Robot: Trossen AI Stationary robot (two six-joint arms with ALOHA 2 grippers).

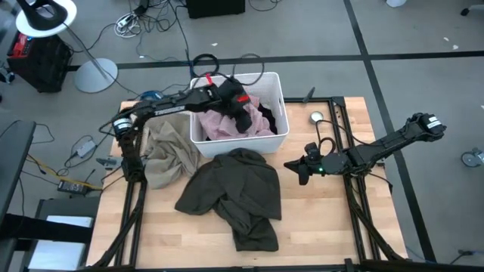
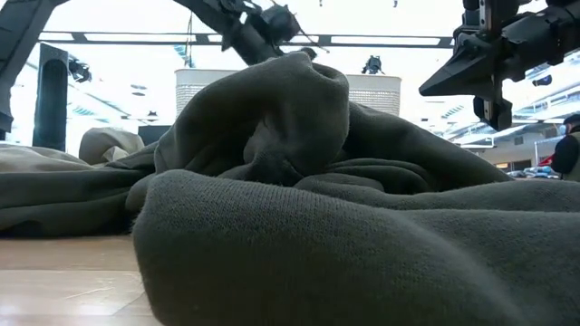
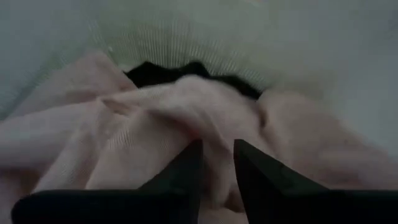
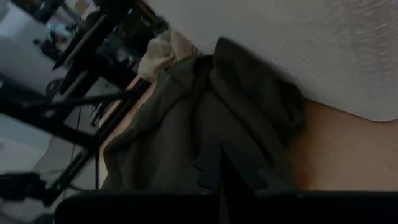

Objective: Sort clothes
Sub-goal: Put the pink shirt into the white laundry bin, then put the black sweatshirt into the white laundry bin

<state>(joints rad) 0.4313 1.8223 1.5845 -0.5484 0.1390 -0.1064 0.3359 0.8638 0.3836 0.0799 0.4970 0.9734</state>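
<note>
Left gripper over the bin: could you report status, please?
Left gripper slightly parted over pale pink fabric garment in white plastic bin. Right gripper shut, idle beside olive garment.

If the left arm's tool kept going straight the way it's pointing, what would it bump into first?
Most likely the pink garment in the white bin: the left tool points straight at its folds, fingers slightly apart. A black garment lies beyond it. How close the fabric is remains unclear.

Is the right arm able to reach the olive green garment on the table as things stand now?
Probably yes. The right gripper hangs beside the olive green garment, with only bare table between them and nothing lying on the garment.
</note>
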